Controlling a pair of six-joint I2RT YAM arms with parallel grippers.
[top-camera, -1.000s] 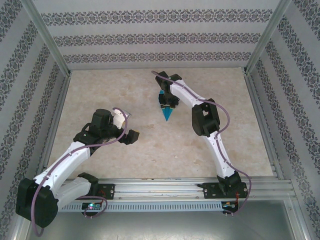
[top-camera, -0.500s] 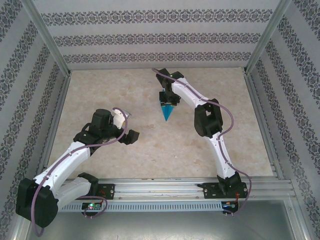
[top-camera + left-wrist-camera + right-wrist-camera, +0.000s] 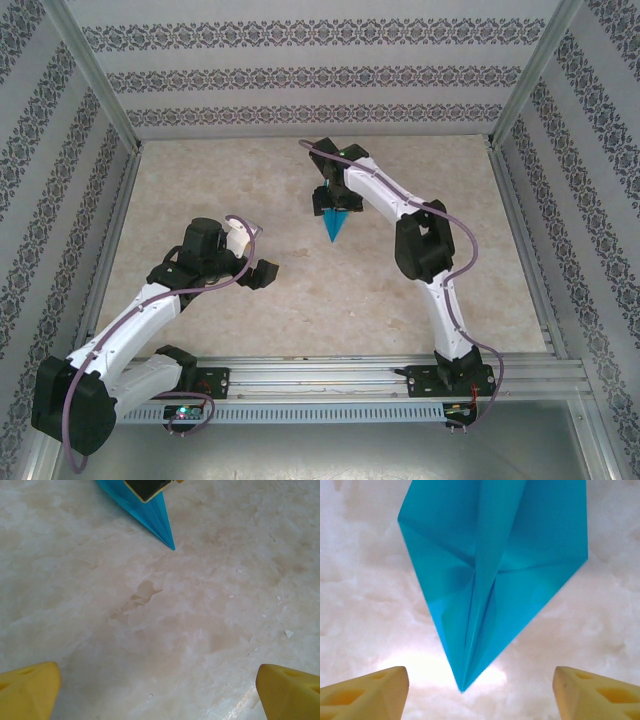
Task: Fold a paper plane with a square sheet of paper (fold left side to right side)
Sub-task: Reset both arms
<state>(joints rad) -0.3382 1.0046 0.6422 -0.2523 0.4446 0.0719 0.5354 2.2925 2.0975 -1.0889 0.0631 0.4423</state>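
The square sheet of paper is folded into a narrow teal-blue paper plane [image 3: 333,226] that lies on the table at centre-back, its point toward the arm bases. My right gripper [image 3: 334,203] hovers over its wide rear end. From the right wrist, the paper plane [image 3: 492,575] shows a raised centre crease, and its tip sits between the open yellow fingers [image 3: 365,695] of the right gripper [image 3: 479,682] without touching either. My left gripper [image 3: 262,272] stands open to the left and nearer. The left gripper [image 3: 159,690] holds nothing, and the paper plane tip [image 3: 152,517] lies ahead of it.
The beige marbled table [image 3: 220,190] is walled by patterned panels with a metal frame [image 3: 110,210]. A metal rail [image 3: 330,372] carrying both arm bases runs along the near edge. Small white flecks [image 3: 288,633] dot the tabletop.
The right gripper has opened and let go of the paper plane, and it has shifted slightly toward the back. The plane rests in the same spot. The left arm has not moved.
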